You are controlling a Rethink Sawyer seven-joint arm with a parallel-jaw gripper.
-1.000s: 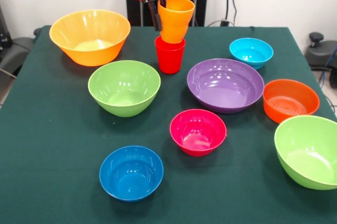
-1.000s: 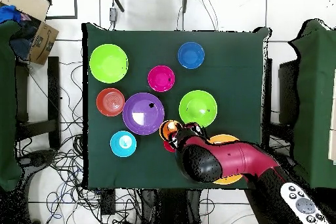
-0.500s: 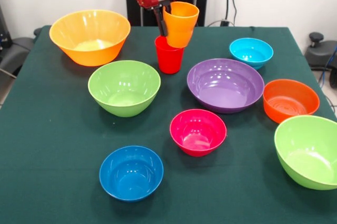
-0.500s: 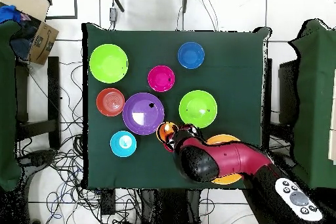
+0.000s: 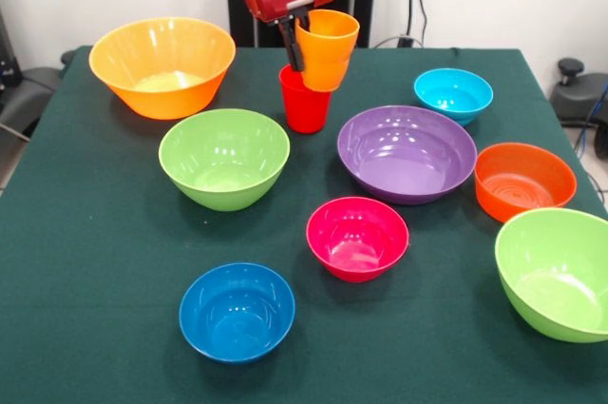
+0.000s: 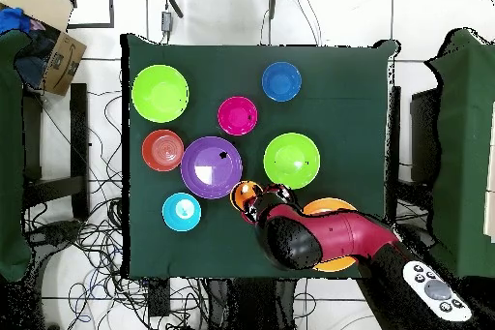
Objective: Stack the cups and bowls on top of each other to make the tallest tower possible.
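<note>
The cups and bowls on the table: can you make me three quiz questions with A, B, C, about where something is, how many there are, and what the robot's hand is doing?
1. Where is the red cup?
A. beside the pink bowl
B. below the orange cup
C. inside the purple bowl

2. How many lime green bowls?
A. one
B. two
C. three

3. The gripper is:
A. holding the orange cup
B. empty
C. holding a bowl

Answers: 1 B, the orange cup hangs tilted above it. 2 B, one at left, one at right. 3 A, its fingers pinch the cup's rim.
</note>
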